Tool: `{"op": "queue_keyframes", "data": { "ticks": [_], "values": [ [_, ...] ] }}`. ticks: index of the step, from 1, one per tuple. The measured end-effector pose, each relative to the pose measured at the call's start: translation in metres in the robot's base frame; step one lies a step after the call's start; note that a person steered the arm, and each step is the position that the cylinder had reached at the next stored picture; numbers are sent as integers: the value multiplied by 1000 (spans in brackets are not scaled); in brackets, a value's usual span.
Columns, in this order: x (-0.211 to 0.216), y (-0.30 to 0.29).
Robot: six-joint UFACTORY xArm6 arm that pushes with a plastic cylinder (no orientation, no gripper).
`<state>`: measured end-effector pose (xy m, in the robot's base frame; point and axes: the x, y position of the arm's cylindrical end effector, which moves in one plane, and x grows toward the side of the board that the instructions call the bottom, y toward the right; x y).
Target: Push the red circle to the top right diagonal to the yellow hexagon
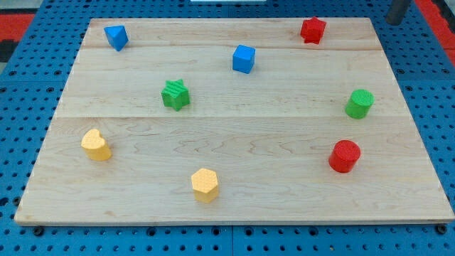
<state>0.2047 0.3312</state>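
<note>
The red circle [345, 156] stands at the view's right, low on the wooden board [234, 206]. The yellow hexagon [205, 185] stands near the view's bottom, left of centre, far to the left of the red circle and a little lower. The rod [398, 11] shows at the view's top right corner, beyond the board's top edge. Its tip [393, 22] is far from the red circle and touches no block.
A green circle [360, 104] stands above the red circle. A red star-like block [312, 30] is near the top right. A blue cube [243, 59], a blue block [116, 37], a green star [175, 94] and a yellow block [96, 145] stand further left.
</note>
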Motion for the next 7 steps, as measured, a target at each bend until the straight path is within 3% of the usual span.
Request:
{"op": "queue_keyframes", "data": {
  "ticks": [1, 2, 3, 5, 7],
  "values": [
    [60, -18],
    [151, -63],
    [200, -56],
    [197, -60],
    [271, -122]
  ]
}}
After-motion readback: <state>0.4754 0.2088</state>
